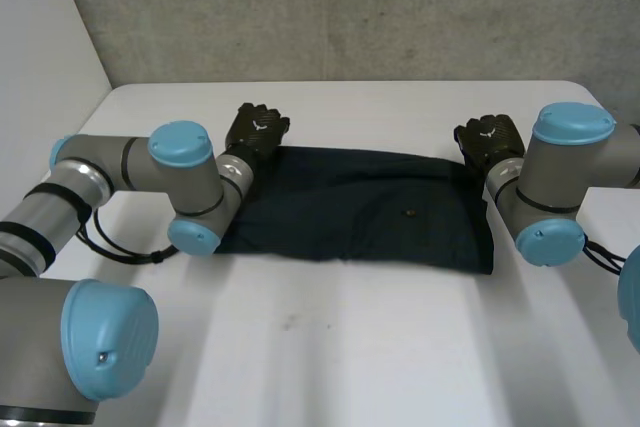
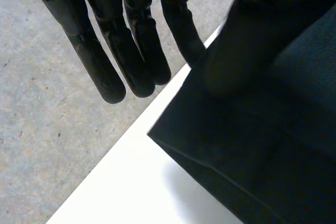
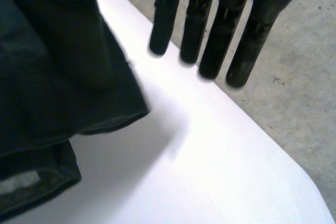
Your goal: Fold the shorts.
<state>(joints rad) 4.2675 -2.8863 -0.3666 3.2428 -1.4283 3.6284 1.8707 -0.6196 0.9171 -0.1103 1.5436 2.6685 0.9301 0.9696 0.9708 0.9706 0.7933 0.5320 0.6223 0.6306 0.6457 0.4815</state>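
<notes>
Nearest the robot, the white table (image 1: 330,347) lies bare. At its centre the dark shorts (image 1: 350,212) lie flat as a wide band. The left hand (image 1: 256,129) sits at the band's 10 o'clock corner and the right hand (image 1: 489,139) at its 2 o'clock corner. Their fingers (image 2: 131,51) (image 3: 210,19) hang straight and slightly spread, while each thumb holds the cloth against the hand. A fold looks about to begin. Next, each hand must carry its corner towards 6 o'clock. No writing is readable, and a pale patch (image 3: 20,182) at a hem cannot be made out.

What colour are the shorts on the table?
Plain dark navy shorts, seen best in the head view.
</notes>
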